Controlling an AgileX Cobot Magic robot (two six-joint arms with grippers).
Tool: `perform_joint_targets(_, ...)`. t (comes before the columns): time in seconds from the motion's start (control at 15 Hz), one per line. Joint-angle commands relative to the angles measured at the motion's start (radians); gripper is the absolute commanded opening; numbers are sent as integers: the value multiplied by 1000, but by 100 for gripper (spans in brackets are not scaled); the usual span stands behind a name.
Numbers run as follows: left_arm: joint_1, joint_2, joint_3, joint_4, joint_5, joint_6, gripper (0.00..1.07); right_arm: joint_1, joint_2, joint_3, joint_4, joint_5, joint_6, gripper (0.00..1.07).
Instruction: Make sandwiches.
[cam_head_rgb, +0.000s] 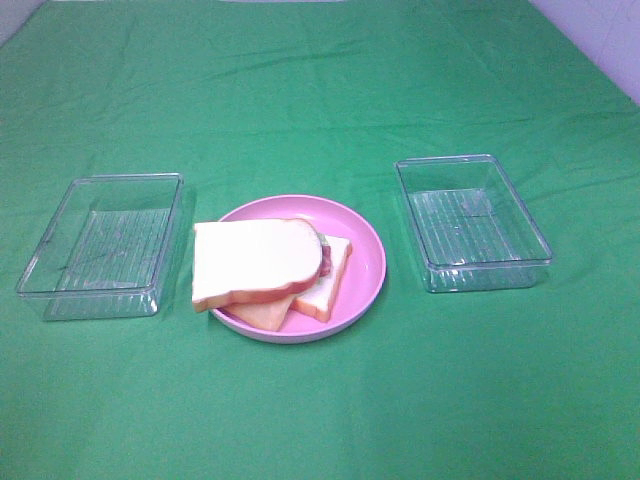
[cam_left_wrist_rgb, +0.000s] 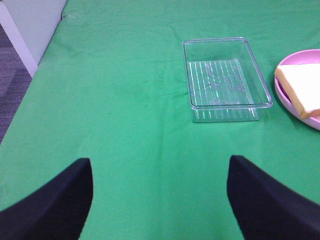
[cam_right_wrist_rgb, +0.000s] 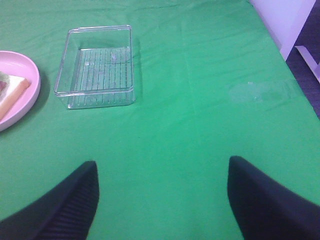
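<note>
I see the sandwiches (cam_head_rgb: 270, 268) stacked askew on the pink plate (cam_head_rgb: 365, 262) mid-worktop: white slices with orange-brown crust, a sliver of pink and green between, the top slice overhanging the rim. Both my jaws stand wide apart, holding nothing, above bare green cloth (cam_head_rgb: 320, 90).

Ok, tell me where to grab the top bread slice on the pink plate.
Probably the top bread slice's overhanging left edge, approached from the left by the open left gripper. That end juts past the pink plate's rim, leaving room beneath; its right end lies over the fillings.
</note>
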Motion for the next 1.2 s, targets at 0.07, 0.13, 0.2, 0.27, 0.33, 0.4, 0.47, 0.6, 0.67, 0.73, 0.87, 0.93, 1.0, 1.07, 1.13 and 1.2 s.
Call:
perform_joint_targets(0.07,2,-20,2,-10,-9,-2,72,-3,-16,1,-5,-14,1,69)
perform_joint_targets(0.13,2,-20,2,-10,-9,-2,72,-3,-16,1,-5,-14,1,69)
perform_joint_targets(0.2,2,-20,2,-10,-9,-2,72,-3,-16,1,-5,-14,1,69)
perform_joint_targets(0.27,0,-24,2,-10,-9,-2,72,-3,-16,1,-5,-14,1,69)
perform_joint_targets(0.33,0,-24,2,-10,-9,-2,72,-3,-16,1,-5,-14,1,69)
perform_joint_targets(0.4,0,-24,2,-10,-9,-2,72,-3,-16,1,-5,-14,1,69)
perform_joint_targets(0.47,0,-24,2,-10,-9,-2,72,-3,-16,1,-5,-14,1,69)
perform_joint_targets(0.6,0,-25,2,-10,-9,-2,72,-3,-16,1,-5,-14,1,69)
perform_joint_targets(0.67,0,-25,2,-10,-9,-2,72,-3,-16,1,-5,-14,1,69)
perform_joint_targets(0.73,0,-25,2,-10,-9,-2,72,-3,-16,1,-5,-14,1,69)
perform_joint_targets(0.87,-17,-26,2,-10,-9,-2,72,-3,-16,1,-3,-14,1,69)
perform_joint_targets(0.93,-17,-26,2,-10,-9,-2,72,-3,-16,1,-3,-14,1,69)
perform_joint_targets(1.0,-14,-26,2,-10,-9,-2,72,-3,-16,1,-2,-14,1,69)
perform_joint_targets(1.07,-11,-26,2,-10,-9,-2,72,-3,-16,1,-2,-14,1,69)
perform_joint_targets(1.13,-9,-26,2,-9,-9,-2,72,-3,-16,1,1,-14,1,69)
perform_joint_targets(1.2,-8,-26,2,-9,-9,-2,72,-3,-16,1,2,-14,1,69)
